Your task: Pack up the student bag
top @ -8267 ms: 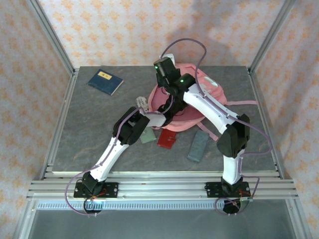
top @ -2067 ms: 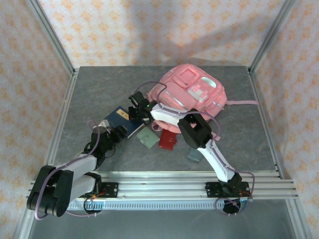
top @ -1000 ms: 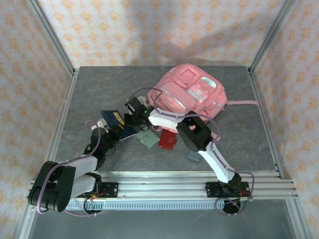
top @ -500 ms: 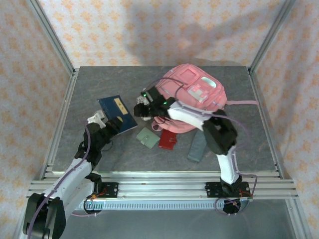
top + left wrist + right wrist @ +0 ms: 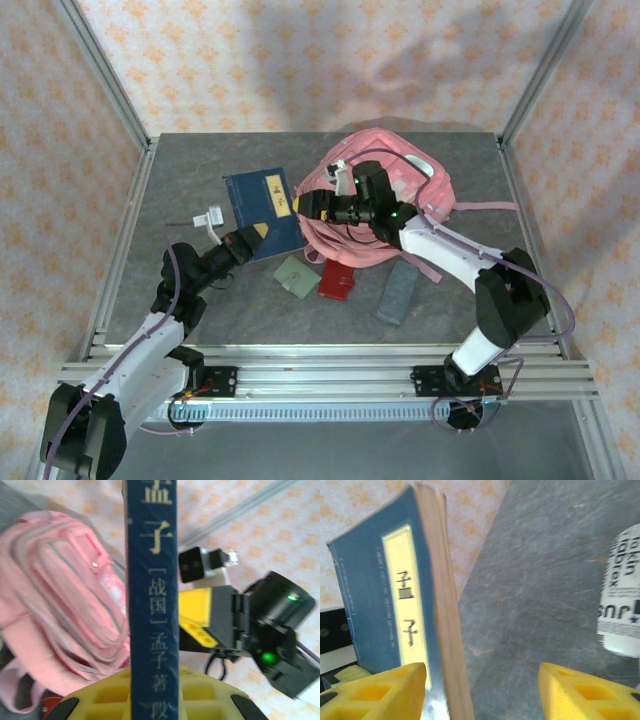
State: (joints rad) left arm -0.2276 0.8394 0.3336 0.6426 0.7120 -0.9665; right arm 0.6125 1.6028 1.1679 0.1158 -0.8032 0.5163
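A grey table (image 5: 180,290) is enclosed by walls papered in an orange pattern. Nearest the arm bases, a green pouch (image 5: 296,276), a red pouch (image 5: 337,283) and a grey case (image 5: 398,292) are laid flat in a row. Behind them, a blue book (image 5: 262,200) is clamped at its near edge by the left gripper (image 5: 250,236). The right gripper (image 5: 308,205) is spread apart just beside the book, gripping nothing. The pink student bag (image 5: 437,190) is laid at the far right-centre, under the right arm.
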